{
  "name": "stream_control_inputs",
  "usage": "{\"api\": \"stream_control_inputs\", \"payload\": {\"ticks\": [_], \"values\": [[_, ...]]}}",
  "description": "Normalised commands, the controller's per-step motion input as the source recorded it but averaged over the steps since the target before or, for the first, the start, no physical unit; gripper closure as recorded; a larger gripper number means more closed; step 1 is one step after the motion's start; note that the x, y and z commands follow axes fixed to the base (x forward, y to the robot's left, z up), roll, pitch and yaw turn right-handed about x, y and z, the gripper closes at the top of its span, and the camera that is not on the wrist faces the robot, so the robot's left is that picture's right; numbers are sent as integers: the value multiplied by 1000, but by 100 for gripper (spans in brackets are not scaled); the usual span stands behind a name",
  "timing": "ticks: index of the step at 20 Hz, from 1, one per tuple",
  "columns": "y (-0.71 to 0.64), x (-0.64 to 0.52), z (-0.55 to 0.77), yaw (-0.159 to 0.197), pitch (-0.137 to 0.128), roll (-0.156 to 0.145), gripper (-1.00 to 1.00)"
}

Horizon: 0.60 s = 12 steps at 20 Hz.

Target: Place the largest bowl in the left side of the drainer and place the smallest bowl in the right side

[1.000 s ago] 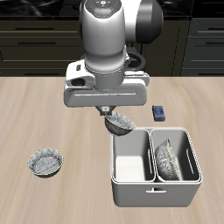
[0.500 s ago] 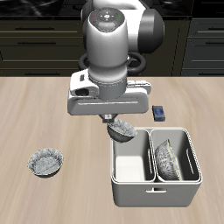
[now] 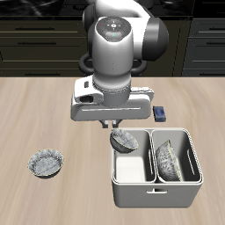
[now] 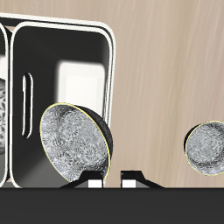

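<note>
My gripper [image 3: 116,132] is open and has just let go of the smallest bowl [image 3: 123,141], a tiny crinkly silvery bowl that hangs tilted over the back edge of the drainer's empty compartment. In the wrist view the released bowl [image 4: 74,140] is just off my open fingertips [image 4: 88,184], with that empty compartment behind it. The drainer [image 3: 156,194] is a light grey two-part tub near the table's front edge; its rim also shows in the wrist view [image 4: 111,61]. The largest bowl [image 3: 167,162] stands on edge in the other compartment.
A paler speckled bowl [image 3: 46,163] lies on the table away from the drainer, and also shows in the wrist view [image 4: 207,146]. A small dark blue block [image 3: 161,112] lies behind the drainer. Dark cabinets run along the back.
My gripper has moved with the smallest bowl toward the table's front edge and lower, from behind the drainer to over the empty compartment's back edge.
</note>
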Motion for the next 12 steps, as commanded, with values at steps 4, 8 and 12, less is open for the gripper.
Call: {"api": "stream_control_inputs", "payload": {"ticks": [4, 8, 12], "values": [[52, -23, 61, 6, -7, 4, -100], [52, 18, 28, 14, -8, 15, -100], [180, -119, 198, 2, -26, 27, -100]]}}
